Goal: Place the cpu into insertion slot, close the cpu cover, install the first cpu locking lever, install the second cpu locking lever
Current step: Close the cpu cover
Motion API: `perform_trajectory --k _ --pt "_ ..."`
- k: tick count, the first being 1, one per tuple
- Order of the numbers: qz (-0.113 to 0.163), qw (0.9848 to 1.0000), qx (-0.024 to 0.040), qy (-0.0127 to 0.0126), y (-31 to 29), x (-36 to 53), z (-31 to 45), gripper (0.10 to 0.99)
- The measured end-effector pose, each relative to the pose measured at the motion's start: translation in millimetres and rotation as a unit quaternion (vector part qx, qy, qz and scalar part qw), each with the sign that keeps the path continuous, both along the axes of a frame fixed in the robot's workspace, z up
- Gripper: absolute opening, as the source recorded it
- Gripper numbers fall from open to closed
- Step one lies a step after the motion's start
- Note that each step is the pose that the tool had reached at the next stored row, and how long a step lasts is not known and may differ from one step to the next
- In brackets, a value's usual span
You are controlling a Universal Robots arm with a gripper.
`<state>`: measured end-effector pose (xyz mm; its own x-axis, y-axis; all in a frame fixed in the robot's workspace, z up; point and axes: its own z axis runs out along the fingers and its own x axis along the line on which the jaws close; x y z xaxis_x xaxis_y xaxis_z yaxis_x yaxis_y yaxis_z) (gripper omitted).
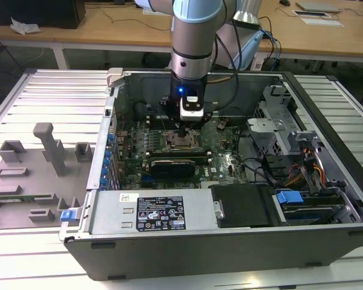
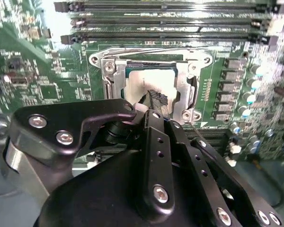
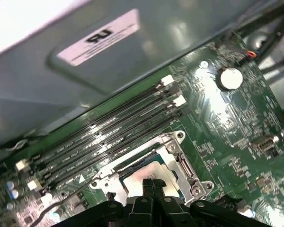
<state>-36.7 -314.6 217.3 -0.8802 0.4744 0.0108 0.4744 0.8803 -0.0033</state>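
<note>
While a slatted aluminium table (image 1: 42, 90) carried the open grey steel case (image 1: 230, 248), wooden desks (image 1: 109, 27) stood behind. Its green motherboard (image 2: 33, 71) held the insertion slot (image 1: 174, 144), where the flat silver cpu (image 2: 146, 80) lay framed by the thin metal cpu cover (image 2: 109, 66). The black gripper (image 2: 157, 98), tips together, hung just above it. The print on the white label (image 1: 161, 212) was unreadable.

The tool (image 2: 155, 100) hides part of the cpu (image 2: 146, 78) beneath it.

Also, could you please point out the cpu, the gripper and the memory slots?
cpu (image 2: 144, 79), second wrist view, its bare silver face.
gripper (image 3: 152, 182), first wrist view, between its fingertips.
memory slots (image 2: 170, 21), second wrist view, the middle slot's body.
</note>
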Motion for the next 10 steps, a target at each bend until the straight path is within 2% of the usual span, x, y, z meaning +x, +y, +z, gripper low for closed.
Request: perform_trajectory --k 2,5,7,10 --pt "0.021 0.9998 0.0000 0.0000 0.0 0.0 0.0 0.106" --pt "0.056 0.9984 0.0000 0.0000 0.0 0.0 -0.1 0.106" --pt "0.081 0.9967 0.0000 0.0000 0.0 0.0 -0.2 0.106" --pt "0.116 0.9933 0.0000 0.0000 0.0 0.0 -0.3 0.106"
